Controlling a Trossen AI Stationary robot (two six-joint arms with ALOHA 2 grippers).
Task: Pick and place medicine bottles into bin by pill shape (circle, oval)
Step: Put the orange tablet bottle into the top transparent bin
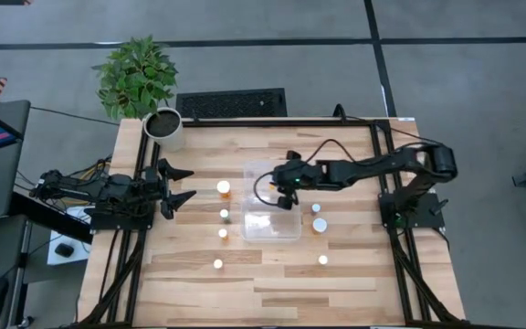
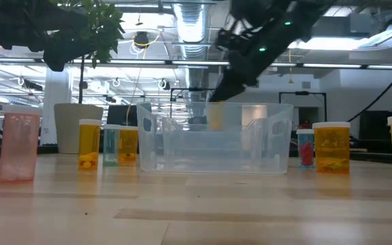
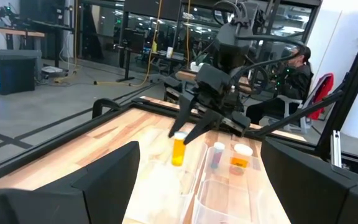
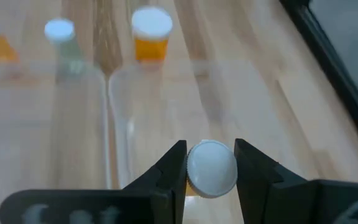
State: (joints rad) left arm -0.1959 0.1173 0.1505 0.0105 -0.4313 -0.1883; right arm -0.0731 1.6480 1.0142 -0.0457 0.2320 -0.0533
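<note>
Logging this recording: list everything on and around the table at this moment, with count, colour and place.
medicine bottles: seven loose, amber or tinted, white caps; four left of the bins, three right of them
held bottle: one, amber, white cap, above a bin
bins: two, clear, table centre
plant pot: one, white, green plant, far left corner
table: one, light wood
person: one, seated beyond the table
left gripper: open, at the table's left edge
right gripper: shut on the held bottle
</note>
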